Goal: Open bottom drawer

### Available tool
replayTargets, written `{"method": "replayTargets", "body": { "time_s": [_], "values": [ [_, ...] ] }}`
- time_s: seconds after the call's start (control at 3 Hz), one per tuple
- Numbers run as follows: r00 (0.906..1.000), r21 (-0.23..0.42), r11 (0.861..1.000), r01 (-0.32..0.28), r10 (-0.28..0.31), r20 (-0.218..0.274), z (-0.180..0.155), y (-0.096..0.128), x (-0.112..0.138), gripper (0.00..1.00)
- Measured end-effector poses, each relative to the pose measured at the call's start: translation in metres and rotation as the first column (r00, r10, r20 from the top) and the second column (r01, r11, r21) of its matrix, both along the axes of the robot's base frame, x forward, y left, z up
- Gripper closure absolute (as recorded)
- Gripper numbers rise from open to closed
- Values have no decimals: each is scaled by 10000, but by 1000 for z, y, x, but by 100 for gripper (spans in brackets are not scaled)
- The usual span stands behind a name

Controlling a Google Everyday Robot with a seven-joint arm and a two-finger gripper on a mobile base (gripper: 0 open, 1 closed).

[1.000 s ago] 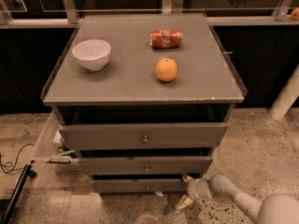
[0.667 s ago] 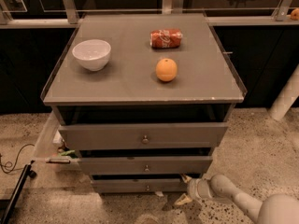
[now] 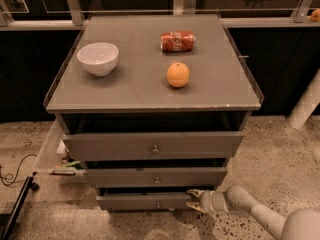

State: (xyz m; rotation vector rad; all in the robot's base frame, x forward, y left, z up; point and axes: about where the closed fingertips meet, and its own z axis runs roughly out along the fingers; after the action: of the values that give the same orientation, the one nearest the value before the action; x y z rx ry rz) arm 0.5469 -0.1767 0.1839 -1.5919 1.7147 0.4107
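As the gripper [image 3: 194, 200] reaches in from the lower right, the bottom drawer [image 3: 130, 202] sits at the frame's lower middle.
The claw looks spread, just right of the knob [image 3: 158, 204], probably lining up to catch it and pull.

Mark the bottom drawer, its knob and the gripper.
bottom drawer [image 3: 127, 202]: camera view, left half of its grey front.
knob [image 3: 158, 204]: camera view, centre of the round metal knob.
gripper [image 3: 192, 200]: camera view, midway between its fingertips, at the drawer front's right end.
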Motion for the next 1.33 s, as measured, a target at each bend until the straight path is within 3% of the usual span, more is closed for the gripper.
{"method": "replayTargets", "body": {
  "time_s": [0.33,0.67,1.0,1.33],
  "values": [
    [9994,181,9995,-267,263,230,28,-8,-28,89],
    [9993,385,9993,-21,7,371,50,-26,-76,100],
    [9996,466,9989,95,-107,264,48,-30,-88,81],
    [10000,295,9996,-23,20,88,37,-22,-80,57]
  ]
}}
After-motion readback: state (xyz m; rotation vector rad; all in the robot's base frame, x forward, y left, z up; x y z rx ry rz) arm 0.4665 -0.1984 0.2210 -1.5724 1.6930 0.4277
